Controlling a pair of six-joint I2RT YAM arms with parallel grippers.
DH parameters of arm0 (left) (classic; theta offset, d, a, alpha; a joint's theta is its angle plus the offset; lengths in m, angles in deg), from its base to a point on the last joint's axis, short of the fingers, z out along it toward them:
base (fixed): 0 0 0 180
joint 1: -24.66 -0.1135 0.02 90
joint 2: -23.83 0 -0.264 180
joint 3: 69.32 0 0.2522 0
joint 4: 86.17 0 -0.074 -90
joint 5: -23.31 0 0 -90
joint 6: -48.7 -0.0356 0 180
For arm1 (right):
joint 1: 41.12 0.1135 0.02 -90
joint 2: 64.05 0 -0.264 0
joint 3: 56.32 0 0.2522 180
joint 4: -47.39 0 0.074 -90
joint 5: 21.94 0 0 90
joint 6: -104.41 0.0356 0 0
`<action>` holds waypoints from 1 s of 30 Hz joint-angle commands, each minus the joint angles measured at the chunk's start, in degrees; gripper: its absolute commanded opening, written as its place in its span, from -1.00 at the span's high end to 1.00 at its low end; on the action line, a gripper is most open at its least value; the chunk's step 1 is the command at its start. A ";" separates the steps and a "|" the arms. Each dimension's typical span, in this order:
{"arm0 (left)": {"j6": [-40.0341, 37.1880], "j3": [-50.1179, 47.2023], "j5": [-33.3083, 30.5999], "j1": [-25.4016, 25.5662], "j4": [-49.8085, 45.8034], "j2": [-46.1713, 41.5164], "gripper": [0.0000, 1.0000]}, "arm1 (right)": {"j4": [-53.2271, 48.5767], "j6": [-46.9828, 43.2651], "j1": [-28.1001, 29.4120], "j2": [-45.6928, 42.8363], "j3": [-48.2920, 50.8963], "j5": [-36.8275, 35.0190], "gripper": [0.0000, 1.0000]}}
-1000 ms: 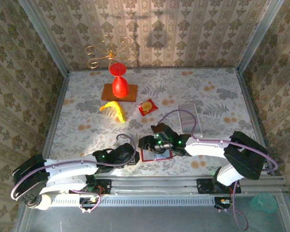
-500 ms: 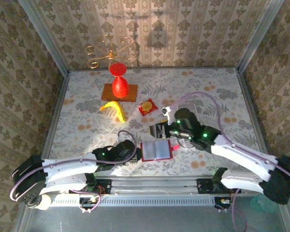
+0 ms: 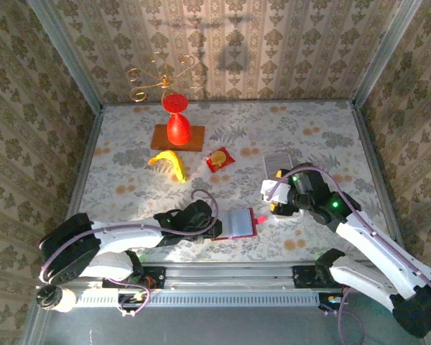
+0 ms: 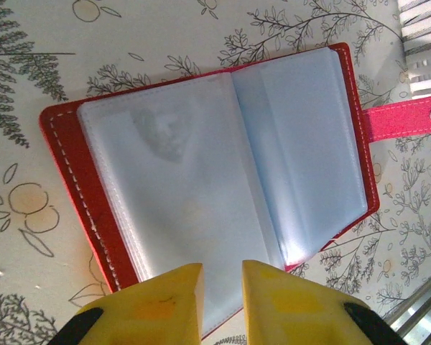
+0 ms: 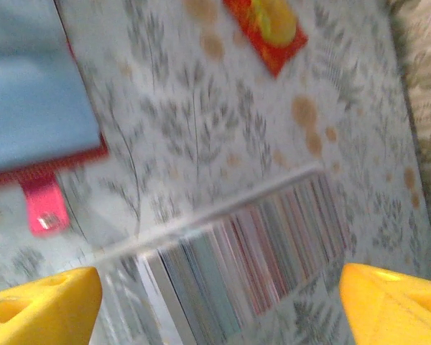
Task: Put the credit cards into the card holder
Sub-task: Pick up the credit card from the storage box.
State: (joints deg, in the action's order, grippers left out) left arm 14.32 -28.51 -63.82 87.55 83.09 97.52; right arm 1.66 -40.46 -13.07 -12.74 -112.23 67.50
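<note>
Top external shows us the right claw (image 3: 271, 198), wide and empty, moved off the card holder (image 3: 237, 223) toward the credit cards (image 3: 278, 159) for pickup; left claw (image 4: 223, 277) nearly closed, grip unconfirmed.

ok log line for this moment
left gripper: nearly closed at edge of open card holder, grip unclear | right gripper: open, empty, facing credit cards | stage: no card picked yet

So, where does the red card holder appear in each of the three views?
Top external: the card holder lies open, low and near the centre.
Left wrist: the holder is in the middle, open, pale sleeves facing up.
Right wrist: the holder is in the top-left corner, blurred and cut off.
Shared landmark: its pink clasp strap.
</note>
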 commanded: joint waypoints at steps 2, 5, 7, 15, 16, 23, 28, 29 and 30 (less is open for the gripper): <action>-1.47 -1.23 1.87 -1.17 1.52 0.49 0.61 | 3.55 -16.81 -2.54 2.94 3.70 -4.98 -0.83; -1.82 -2.84 1.63 -1.93 2.26 0.54 0.62 | 6.86 -18.96 -3.22 6.44 4.41 -6.55 -0.88; -2.66 -2.97 1.96 -2.37 1.83 1.05 0.62 | 7.93 -18.67 -4.00 8.60 3.56 -6.62 -0.89; -4.50 -3.63 1.76 -3.47 1.73 1.45 0.63 | 10.16 -25.17 -5.91 12.49 4.31 -6.38 -0.95; -4.70 -3.75 1.83 -3.84 1.74 1.46 0.63 | 10.17 -25.90 -6.37 12.86 4.74 -6.01 -0.95; -5.39 -4.79 2.51 -5.34 1.93 0.49 0.63 | 10.61 -26.60 -6.78 15.75 5.06 -5.18 -0.99; -5.08 -5.14 3.53 -5.42 3.02 -0.51 0.63 | 10.81 -26.61 -6.28 17.74 4.81 -4.88 -0.99; -5.03 -5.16 3.54 -5.43 3.01 -0.77 0.63 | 10.56 -26.71 -6.10 18.01 4.80 -4.89 -0.99; -5.04 -5.16 3.59 -5.43 2.94 -1.09 0.63 | 10.68 -26.89 -6.00 18.28 4.92 -4.80 -0.99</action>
State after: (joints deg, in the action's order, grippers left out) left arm 10.47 -32.53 -60.83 82.63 86.98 97.69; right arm 12.04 -65.86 -19.47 4.96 -108.19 62.01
